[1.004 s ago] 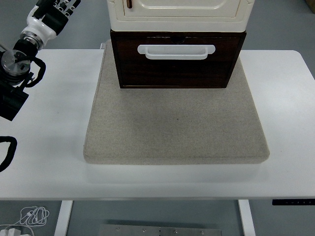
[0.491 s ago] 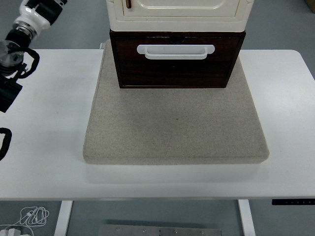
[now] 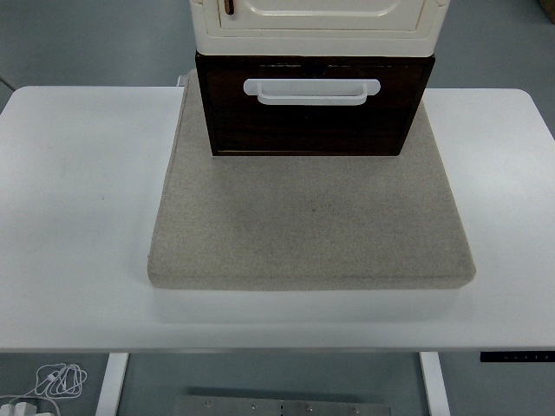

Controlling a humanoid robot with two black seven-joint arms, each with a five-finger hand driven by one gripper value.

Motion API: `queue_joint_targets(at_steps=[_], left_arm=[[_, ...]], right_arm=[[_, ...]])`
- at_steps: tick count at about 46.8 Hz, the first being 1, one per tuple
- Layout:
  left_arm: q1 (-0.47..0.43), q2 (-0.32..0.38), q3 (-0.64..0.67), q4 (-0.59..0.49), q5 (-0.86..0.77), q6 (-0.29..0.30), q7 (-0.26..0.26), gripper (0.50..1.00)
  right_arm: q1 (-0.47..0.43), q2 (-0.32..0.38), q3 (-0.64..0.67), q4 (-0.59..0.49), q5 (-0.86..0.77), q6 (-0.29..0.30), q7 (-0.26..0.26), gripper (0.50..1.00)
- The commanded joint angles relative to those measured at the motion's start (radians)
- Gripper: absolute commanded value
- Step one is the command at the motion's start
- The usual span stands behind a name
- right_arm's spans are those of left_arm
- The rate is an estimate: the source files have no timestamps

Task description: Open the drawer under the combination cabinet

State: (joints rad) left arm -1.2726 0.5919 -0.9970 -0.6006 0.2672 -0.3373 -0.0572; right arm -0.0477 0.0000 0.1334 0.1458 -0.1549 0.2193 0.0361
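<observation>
Zero hands in frame; neither arm shows, so I can't tell the state of any fingers. The drawer sits at the far middle of the table, dark brown, directly under the cream cabinet, both standing on the back part of a grey mat. Its white handle runs across the upper front, facing the near edge. The drawer front looks roughly flush with the cabinet body, maybe slightly out, hard to call from this angle. I read it as shut or nearly so, so the pull isn't done. Step in hand: approach, not yet begun. Next move needs a hand brought to the handle, fingers hooked behind the bar, then a straight pull toward the near edge; the cabinet may slide on the mat if the drawer sticks. No readable brand, label or writing anywhere.
</observation>
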Motion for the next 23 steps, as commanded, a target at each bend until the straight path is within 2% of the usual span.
queue_joint_targets(at_steps=[1,14,19,23], left_arm=[[-0.024,0.043,0.0,-0.093,0.073,0.004,0.0,1.0],[-0.085,0.172,0.0,-0.407,0.19,0.001,0.02,1.0],[-0.117,0.178,0.006,-0.499,0.253,-0.008,0.037,1.0],[-0.168,0.178,0.076,-0.545,0.283,-0.009,0.045,1.0]], right_arm=[[0.0,0.0,0.0,0.001,0.0,0.0,0.001,0.926],[0.0,0.0,0.0,0.0,0.0,0.0,0.001,0.926],[0.0,0.0,0.0,0.0,0.0,0.0,0.001,0.926],[0.0,0.0,0.0,0.0,0.0,0.0,-0.001,0.926]])
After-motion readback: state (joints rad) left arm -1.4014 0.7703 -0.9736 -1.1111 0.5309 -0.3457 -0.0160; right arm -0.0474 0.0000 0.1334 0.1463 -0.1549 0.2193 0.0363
